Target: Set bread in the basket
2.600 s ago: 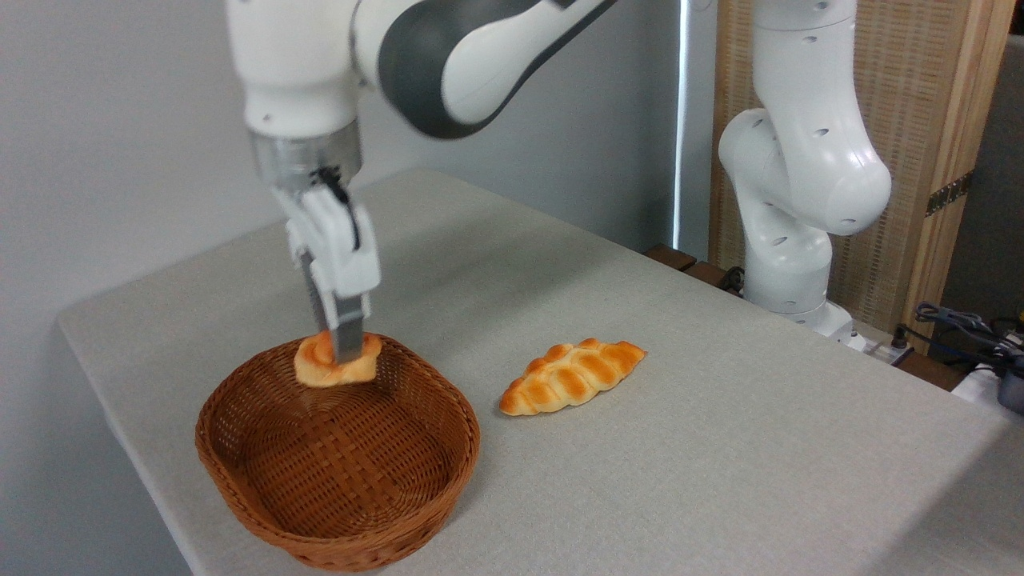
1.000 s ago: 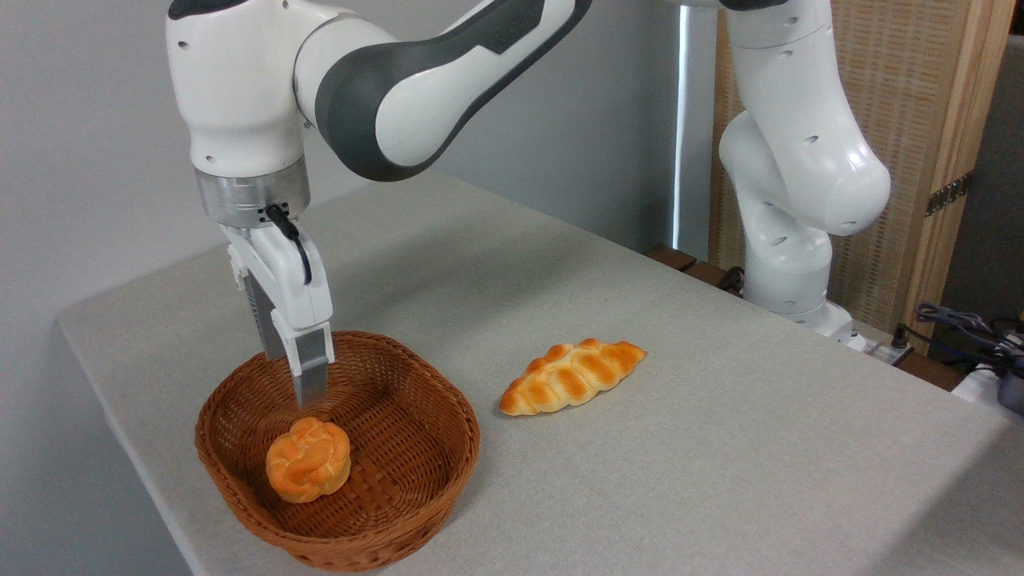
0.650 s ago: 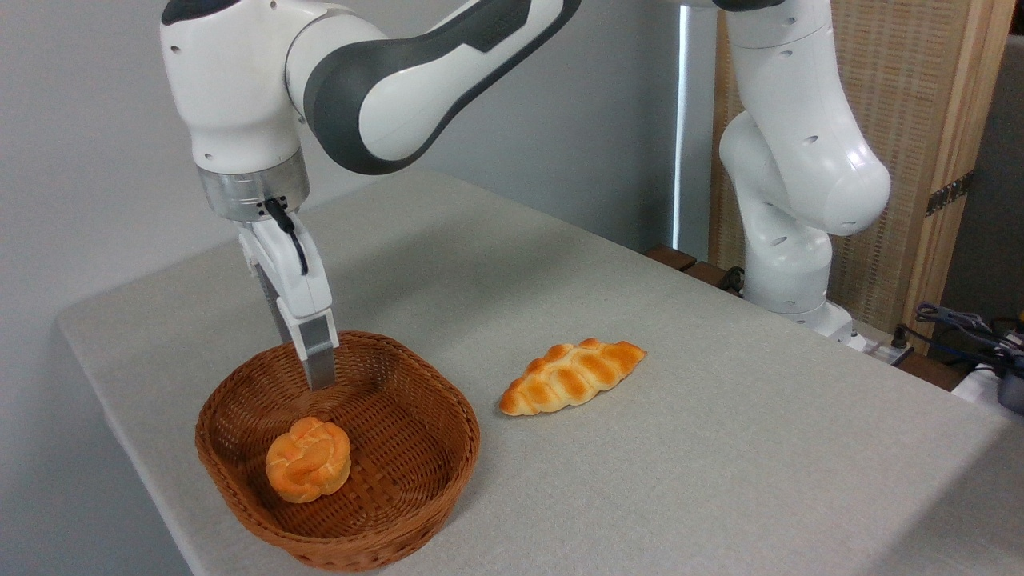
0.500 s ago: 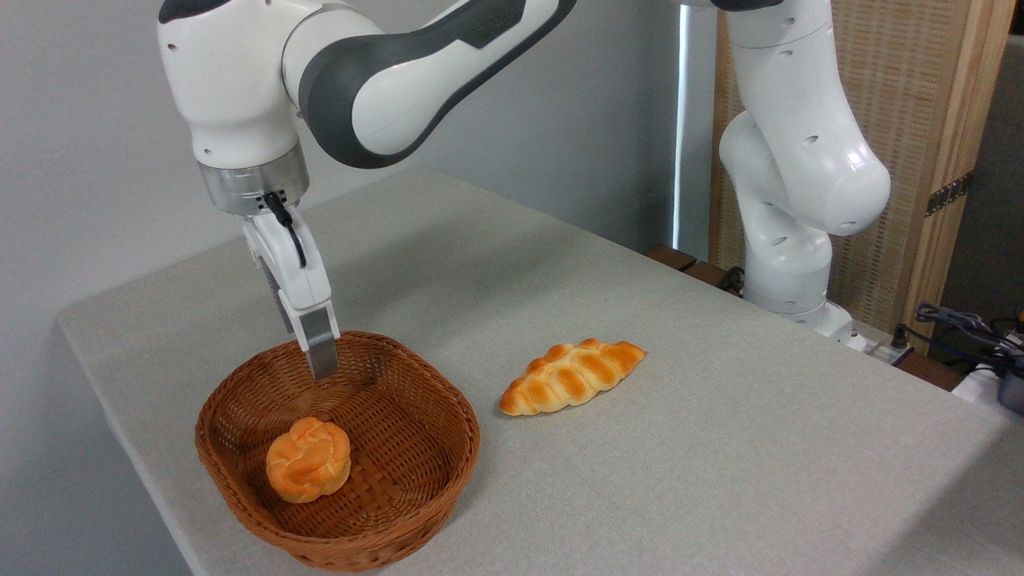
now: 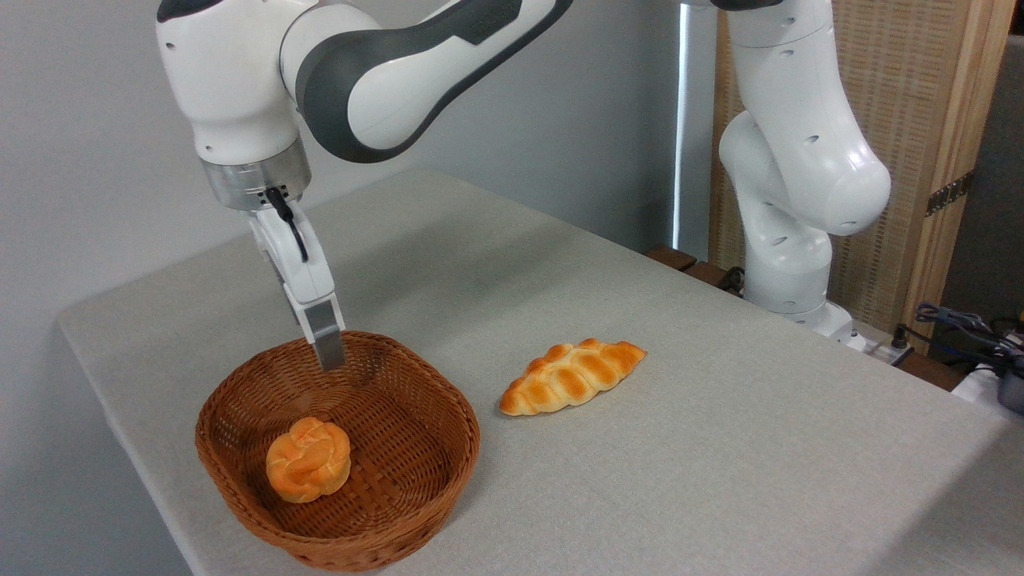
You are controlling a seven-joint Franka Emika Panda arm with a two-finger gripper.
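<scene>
Resting in the basket [image 5: 240,472], bread [image 5: 308,470] below the claw [image 5: 329,362] (apart).

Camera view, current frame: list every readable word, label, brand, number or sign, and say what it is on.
None can be read.
Robot arm: no logo or lettering visible on its white shells.
Gripper: no markings legible.
Wicker basket, knotted bun, braided loaf and table: no text.
Cables and gear at the far right edge: too small and blurred to tell whether any label is there.
</scene>
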